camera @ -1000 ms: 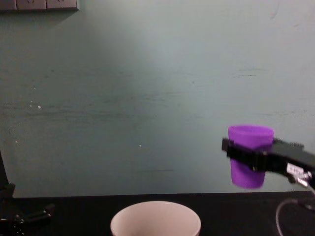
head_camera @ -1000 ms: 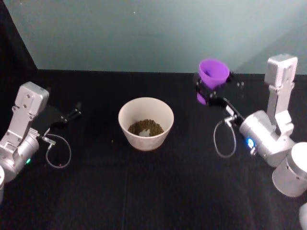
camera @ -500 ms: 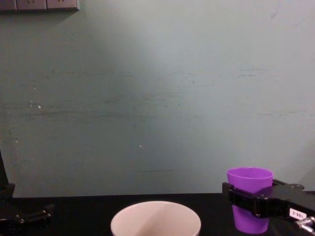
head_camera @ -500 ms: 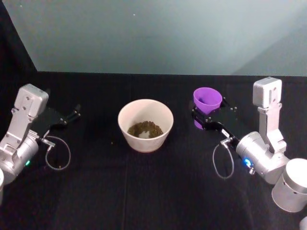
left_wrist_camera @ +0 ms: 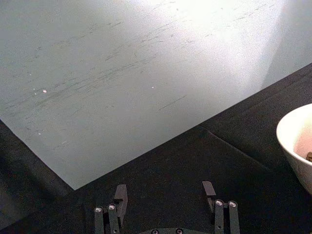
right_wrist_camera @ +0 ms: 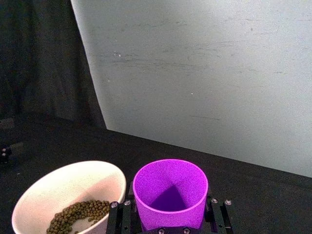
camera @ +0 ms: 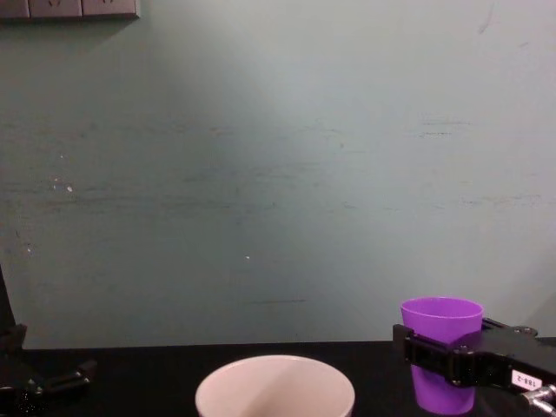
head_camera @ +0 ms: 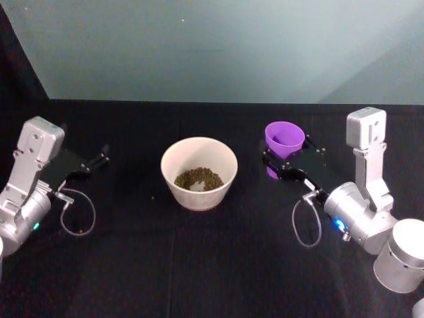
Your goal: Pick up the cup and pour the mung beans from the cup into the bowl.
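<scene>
- The right gripper (head_camera: pixel 288 158) is closed around the cup (head_camera: pixel 285 138), with one black finger on each outer side of it. It holds the cup upright on the robot's right of the bowl (head_camera: pixel 199 173), near it but not touching.
- A second ago the cup was held high and farther back, well above the table (head_camera: pixel 199 265). It has since come down to the bowl's level, and since half a second ago it has hardly moved. Whether its base rests on the table or hangs just above it cannot be told.
- In the right wrist view the cup's inside is bare purple down to the bottom.
- The bowl stands at the middle of the table, as before, with the mung beans (head_camera: pixel 199 179) heaped at its bottom.
- The left gripper (left_wrist_camera: pixel 165 192) lies low on the robot's left, well apart from the bowl, with its fingers spread and nothing between them. It is unchanged from the earlier pictures.
- A loop of grey cable (head_camera: pixel 308 225) hangs by the right wrist.
- The table is covered in plain black cloth all the way to the back edge.
- Behind it rises a pale teal wall (camera: pixel 278 174) with faint scuffs. A grey socket strip (camera: pixel 69 8) sits high on the wall at the left.
</scene>
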Tool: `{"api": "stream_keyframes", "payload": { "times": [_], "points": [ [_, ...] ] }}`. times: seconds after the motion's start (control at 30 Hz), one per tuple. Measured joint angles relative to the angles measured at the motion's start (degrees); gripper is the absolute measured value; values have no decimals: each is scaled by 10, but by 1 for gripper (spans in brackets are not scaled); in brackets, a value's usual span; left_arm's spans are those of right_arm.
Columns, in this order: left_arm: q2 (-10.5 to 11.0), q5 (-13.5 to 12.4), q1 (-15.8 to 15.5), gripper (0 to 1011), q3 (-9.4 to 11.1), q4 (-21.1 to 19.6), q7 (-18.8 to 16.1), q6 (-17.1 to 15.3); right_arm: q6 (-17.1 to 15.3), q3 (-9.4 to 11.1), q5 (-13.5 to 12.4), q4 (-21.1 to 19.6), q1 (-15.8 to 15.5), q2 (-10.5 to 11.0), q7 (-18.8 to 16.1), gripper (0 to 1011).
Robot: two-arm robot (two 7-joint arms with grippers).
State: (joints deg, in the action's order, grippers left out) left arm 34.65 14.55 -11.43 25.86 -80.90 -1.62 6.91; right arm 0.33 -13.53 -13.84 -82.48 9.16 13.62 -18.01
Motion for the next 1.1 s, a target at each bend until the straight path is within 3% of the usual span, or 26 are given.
{"api": "stream_keyframes", "payload": {
  "times": [0.27, 0.47, 0.7, 1.1],
  "points": [
    [0, 0, 0, 1000, 0, 0, 0, 0, 1, -5, 0, 3, 9, 2, -1, 734],
    [0, 0, 0, 1000, 0, 0, 0, 0, 37, -11, -4, 28, 28, 5, -18, 734],
    [0, 0, 0, 1000, 0, 0, 0, 0, 91, -10, -30, 74, 42, 5, -49, 734],
    [0, 0, 0, 1000, 0, 0, 0, 0, 97, -22, -41, 118, 41, 10, -59, 734]
  ]
}}
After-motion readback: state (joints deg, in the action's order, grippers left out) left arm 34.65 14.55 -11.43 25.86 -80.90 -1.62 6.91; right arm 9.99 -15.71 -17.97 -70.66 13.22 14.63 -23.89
